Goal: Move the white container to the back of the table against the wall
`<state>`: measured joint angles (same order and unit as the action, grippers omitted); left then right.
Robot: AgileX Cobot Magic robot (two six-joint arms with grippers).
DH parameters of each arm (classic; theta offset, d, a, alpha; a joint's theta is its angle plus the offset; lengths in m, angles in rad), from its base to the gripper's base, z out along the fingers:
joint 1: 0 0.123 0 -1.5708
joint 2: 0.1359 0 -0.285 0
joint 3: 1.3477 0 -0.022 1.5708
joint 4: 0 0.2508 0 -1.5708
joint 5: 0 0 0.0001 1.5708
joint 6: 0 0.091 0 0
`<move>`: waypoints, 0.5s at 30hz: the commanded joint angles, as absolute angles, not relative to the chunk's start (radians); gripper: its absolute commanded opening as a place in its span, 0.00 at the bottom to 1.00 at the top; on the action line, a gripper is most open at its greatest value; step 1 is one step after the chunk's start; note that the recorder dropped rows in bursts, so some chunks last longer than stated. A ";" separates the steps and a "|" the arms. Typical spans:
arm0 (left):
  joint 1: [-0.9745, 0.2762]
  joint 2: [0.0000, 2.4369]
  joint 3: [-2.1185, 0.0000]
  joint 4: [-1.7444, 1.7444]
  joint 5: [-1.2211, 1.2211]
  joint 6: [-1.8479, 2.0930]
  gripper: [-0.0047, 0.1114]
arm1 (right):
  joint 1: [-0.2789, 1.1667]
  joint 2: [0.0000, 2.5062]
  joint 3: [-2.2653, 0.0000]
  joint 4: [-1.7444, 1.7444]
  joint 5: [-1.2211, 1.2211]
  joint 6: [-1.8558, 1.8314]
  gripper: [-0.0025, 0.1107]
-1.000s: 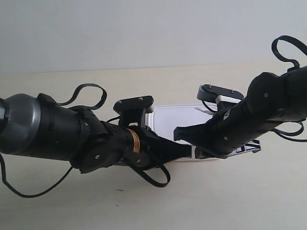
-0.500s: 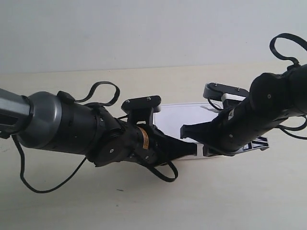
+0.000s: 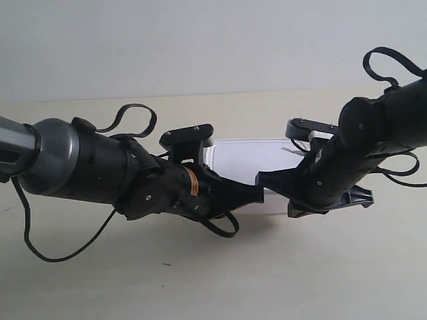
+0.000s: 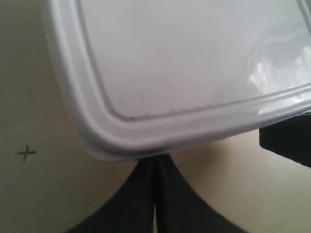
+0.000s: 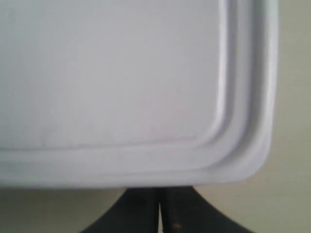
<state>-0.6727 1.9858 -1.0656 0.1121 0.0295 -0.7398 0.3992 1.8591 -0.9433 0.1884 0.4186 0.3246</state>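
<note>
white container [image 4: 194,63], closed end effector [image 4: 155,165]

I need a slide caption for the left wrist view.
Closed left pincer at the edge of the shallow rectangular white plastic container on the pale cream table.

The white container [image 3: 243,160] sits towards the back of the desk [image 3: 200,280], with a strip of bare desk between it and the wall [image 3: 200,40] behind. Two arms reach in from the near side, one at each near corner of the container. The left claw [image 4: 155,179], fingers pressed together, meets the container's near edge beside one corner. A small cross mark [image 4: 25,153] lies on the desk beside that corner. The right claw [image 5: 159,206], likewise closed, meets the same edge by the other corner.
</note>
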 commanded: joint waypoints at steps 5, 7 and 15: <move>-0.638 1.985 -1.087 0.123 0.024 -0.736 0.04 | 0.394 1.909 -1.026 0.126 0.439 0.354 0.02; -0.638 1.985 -1.103 0.127 0.032 -0.736 0.04 | 0.394 1.913 -1.048 0.116 0.446 0.364 0.02; -0.638 2.051 -1.193 0.131 0.103 -0.719 0.04 | 0.394 1.922 -1.104 0.087 0.496 0.370 0.02</move>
